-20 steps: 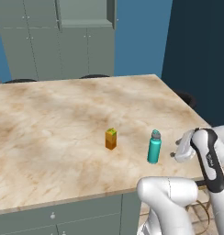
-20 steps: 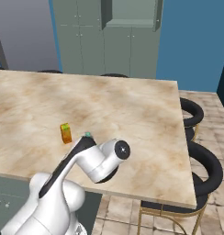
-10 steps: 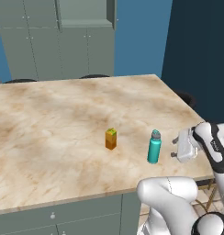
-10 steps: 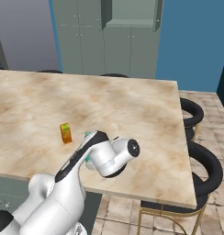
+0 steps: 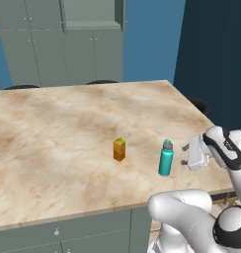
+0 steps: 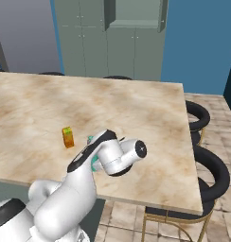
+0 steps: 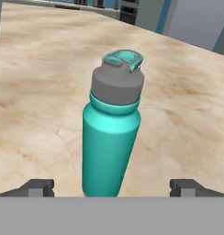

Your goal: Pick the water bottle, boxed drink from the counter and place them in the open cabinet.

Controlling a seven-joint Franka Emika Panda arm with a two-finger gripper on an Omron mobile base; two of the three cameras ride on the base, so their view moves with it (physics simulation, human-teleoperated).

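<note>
So the water bottle [image 7: 112,137] is standing upright on the worktop [image 5: 68,128], toward the near right part of the slab, and in the hand view it sits left of centre between the two fingertips [image 7: 38,187]. The jaws are spread wide, one tip on each side of the bottle with clear gaps, nothing touching it. From the left base view the gripper [image 5: 187,157] is just beside the bottle, level with its upper half, coming in sideways.

Looks to me like the reach-in for the first pick. I'd say the next move calls for pushing a bit further forward so the fingers straddle the teal body below the grey cap, then closing. It's a slim round thing, so gripping off-centre could tip it or make it roll out.

The boxed drink [image 5: 119,149] is near the bottle on its left, apart from it, upright, and untouched for now.

The worktop is a big beige-brown marbled slab with grey-green drawer fronts [image 5: 63,237] and little round knobs below the near edge. Black stools [image 6: 209,175] are tucked along the right side. The open cabinet [image 5: 90,17] is up on the far wall, well apart from both items, against blue walls, so there's a long carry to come.
</note>
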